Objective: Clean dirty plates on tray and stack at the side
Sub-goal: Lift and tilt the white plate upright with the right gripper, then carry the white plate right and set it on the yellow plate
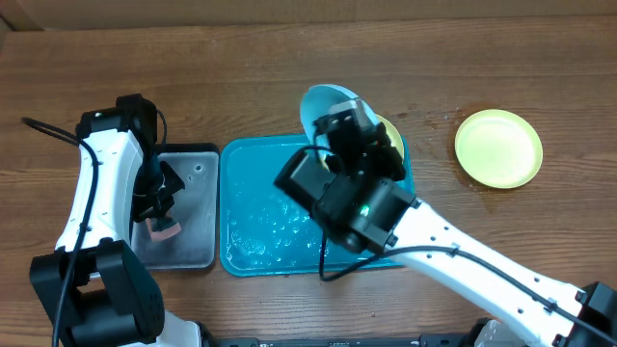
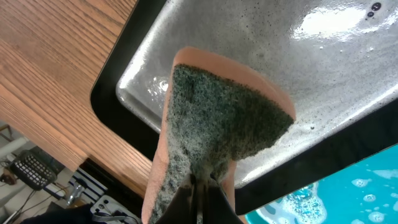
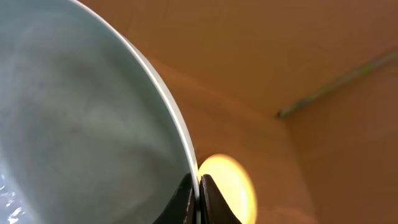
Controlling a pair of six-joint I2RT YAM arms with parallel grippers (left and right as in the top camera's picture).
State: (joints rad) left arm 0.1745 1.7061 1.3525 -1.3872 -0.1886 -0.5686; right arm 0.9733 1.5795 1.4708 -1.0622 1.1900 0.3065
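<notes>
Overhead, the pale blue plate [image 1: 326, 101] is at the teal tray's [image 1: 253, 193] upper edge, rim pinched in the closed right gripper [image 3: 199, 186]; 1 yellow-green plate [image 1: 498, 146] lies upper right; the left gripper [image 2: 199, 186], clamped on the sponge [image 2: 217, 118] over the grey tray [image 1: 198, 159], should scrub lightly against a steady rim grip.

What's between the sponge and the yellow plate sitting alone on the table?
The teal tray, with the right arm stretched above it; the overhead view shows it.
</notes>
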